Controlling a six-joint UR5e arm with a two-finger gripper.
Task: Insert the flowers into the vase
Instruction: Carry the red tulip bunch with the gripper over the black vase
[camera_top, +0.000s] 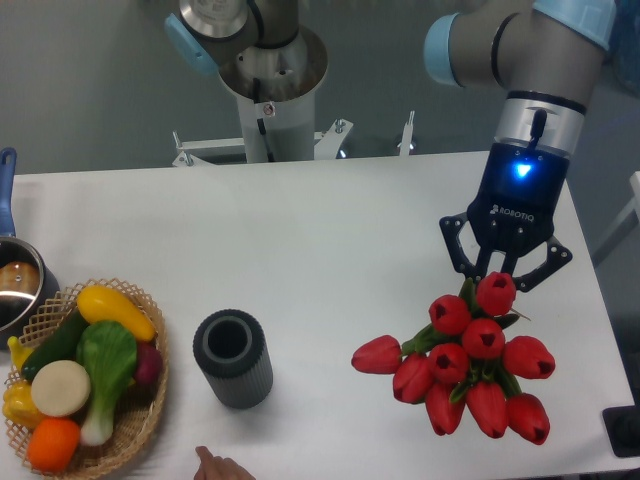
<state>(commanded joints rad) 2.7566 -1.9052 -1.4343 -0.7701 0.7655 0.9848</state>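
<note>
The flowers (470, 370), a bunch of glossy red tulip heads with green stems, are above the right of the white table, heads toward the front edge. My gripper (505, 275) hangs right over the bunch's far end, its fingers closed on the stems just behind the topmost tulip head; it holds the bunch. The stems in it are mostly hidden by the heads. The vase (233, 357), a dark grey ribbed cylinder, stands upright at front centre-left with its round mouth up, far to the left of the gripper.
A wicker basket (140, 425) of toy vegetables and fruit sits at the front left. A steel pot (18, 285) with a blue handle is at the left edge. A person's fingertip (215, 464) shows at the front edge below the vase. The arm's base (268, 90) stands behind the table.
</note>
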